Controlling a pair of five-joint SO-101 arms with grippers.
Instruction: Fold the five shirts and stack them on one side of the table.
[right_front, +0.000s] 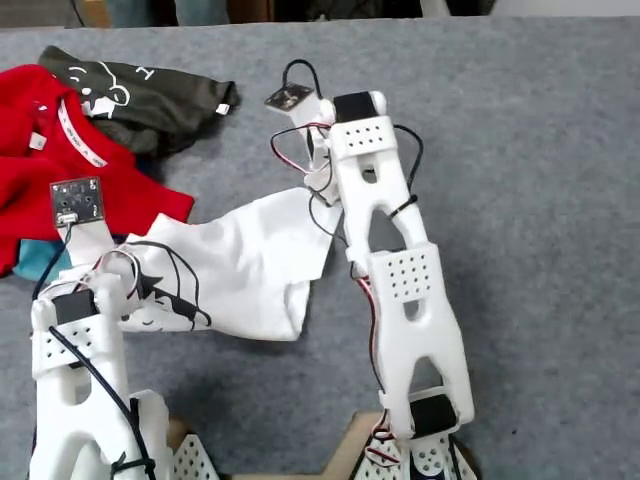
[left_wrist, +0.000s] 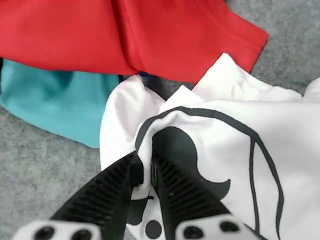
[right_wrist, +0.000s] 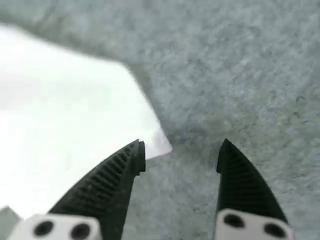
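The left gripper (left_wrist: 146, 156) is shut tight on a fold of the white shirt (right_front: 250, 265), likely to pull it flat. The right gripper (right_wrist: 182, 145) is partly open and empty by the shirt's corner, maybe ready to grab it. The shirt lies on the table (right_front: 540, 150) beside a red shirt (right_front: 40, 150). No writing can be read.

The white shirt (right_front: 245, 265), printed with a black line drawing, lies rumpled and partly doubled over near the table's middle. Its edge touches the red shirt (right_front: 40, 165), which is spread in a loose heap at the left. A teal shirt (right_front: 38, 262) peeks out from under the red one. A dark olive shirt (right_front: 150, 95) with white print is bunched just behind.
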